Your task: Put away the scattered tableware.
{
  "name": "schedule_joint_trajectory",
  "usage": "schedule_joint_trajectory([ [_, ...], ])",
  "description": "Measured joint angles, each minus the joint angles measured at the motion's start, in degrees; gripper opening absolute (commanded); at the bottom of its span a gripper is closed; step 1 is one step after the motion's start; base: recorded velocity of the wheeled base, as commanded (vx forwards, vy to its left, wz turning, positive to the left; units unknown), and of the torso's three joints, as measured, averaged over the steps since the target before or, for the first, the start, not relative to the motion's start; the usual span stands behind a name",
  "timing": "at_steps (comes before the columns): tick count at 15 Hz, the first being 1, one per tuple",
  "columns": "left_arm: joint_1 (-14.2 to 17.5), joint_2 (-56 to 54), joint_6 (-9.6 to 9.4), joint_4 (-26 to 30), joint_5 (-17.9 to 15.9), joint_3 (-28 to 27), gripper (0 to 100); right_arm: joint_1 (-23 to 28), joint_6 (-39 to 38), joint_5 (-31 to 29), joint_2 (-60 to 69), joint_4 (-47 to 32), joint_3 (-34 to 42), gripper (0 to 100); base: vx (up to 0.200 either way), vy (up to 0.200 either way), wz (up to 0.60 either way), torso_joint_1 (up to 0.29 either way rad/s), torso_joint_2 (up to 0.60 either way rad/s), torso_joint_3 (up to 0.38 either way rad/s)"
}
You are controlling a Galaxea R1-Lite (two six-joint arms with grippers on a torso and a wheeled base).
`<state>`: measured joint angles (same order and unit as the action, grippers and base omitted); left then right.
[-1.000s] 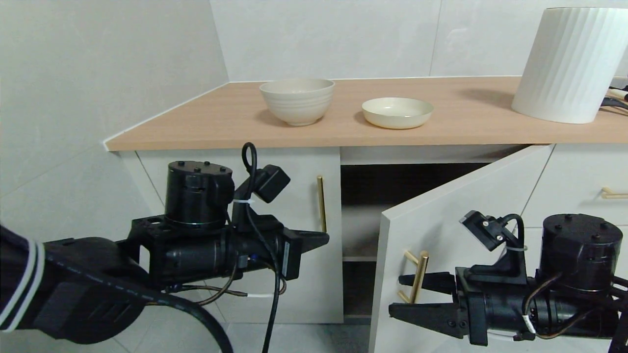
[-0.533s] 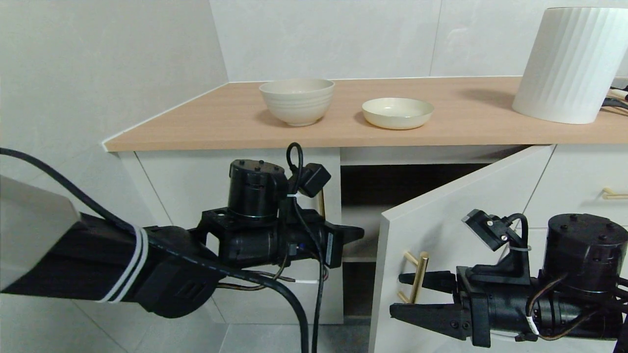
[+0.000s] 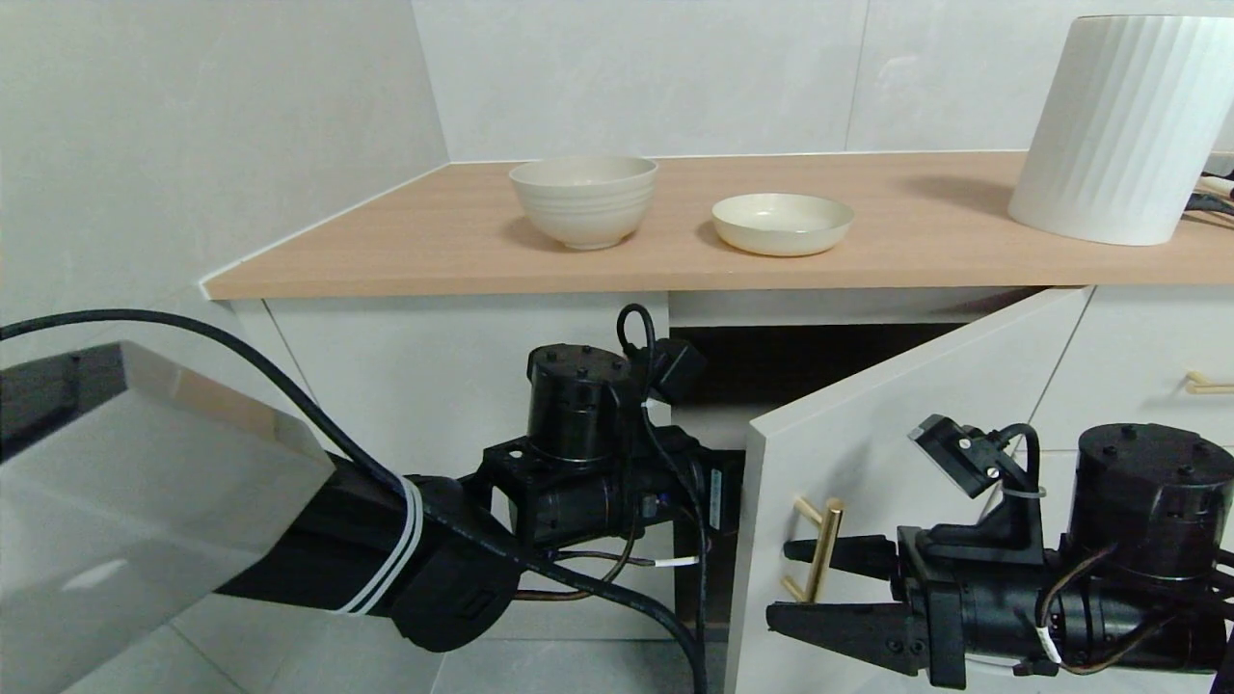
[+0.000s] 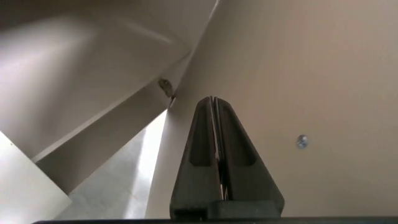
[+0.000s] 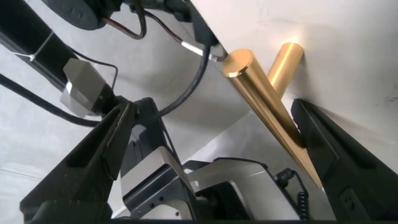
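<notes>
A cream bowl (image 3: 583, 200) and a shallow cream plate (image 3: 782, 222) stand on the wooden counter (image 3: 405, 246). Below them the white cabinet door (image 3: 897, 405) stands partly open. My right gripper (image 3: 805, 590) is open, its two fingers straddling the door's gold handle (image 3: 818, 547) without closing on it; the handle (image 5: 267, 115) lies between the fingers (image 5: 109, 155). My left arm's wrist (image 3: 588, 463) is at the cabinet opening, its tips hidden behind the door's edge. The left gripper (image 4: 212, 102) is shut and empty, pointing at the door's inner face.
A tall white ribbed container (image 3: 1123, 125) stands at the counter's right end. Another gold handle (image 3: 1210, 381) is on the cabinet front to the right. A shelf edge (image 3: 709, 424) shows inside the dark opening. Tiled walls close the left side and back.
My left arm has moved right and forward, from in front of the left cabinet door into the opening behind the open door. The right gripper has stayed at the handle.
</notes>
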<state>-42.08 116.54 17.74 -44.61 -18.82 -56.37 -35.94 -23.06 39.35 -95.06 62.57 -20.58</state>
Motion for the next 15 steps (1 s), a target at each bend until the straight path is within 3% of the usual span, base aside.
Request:
schedule_joint_trajectory([
  [4, -0.3, 0.2, -0.04, -1.0, 0.0, 0.4, 0, 1.2, 1.5, -0.1, -0.1, -0.1, 0.1, 100, 0.0, 0.0, 0.0, 0.0, 0.0, 0.0],
  [10, -1.3, -0.2, -0.17, -3.9, 0.1, 2.0, 0, 7.6, 5.9, -0.9, -0.4, -0.1, -0.2, 100, 0.0, 0.0, 0.0, 0.0, 0.0, 0.0],
  [15, -1.4, -1.6, -0.2, -4.0, 0.1, 3.1, 0, 10.5, 7.6, -2.9, 6.8, -2.3, 3.6, 100, 0.0, 0.0, 0.0, 0.0, 0.0, 0.0],
])
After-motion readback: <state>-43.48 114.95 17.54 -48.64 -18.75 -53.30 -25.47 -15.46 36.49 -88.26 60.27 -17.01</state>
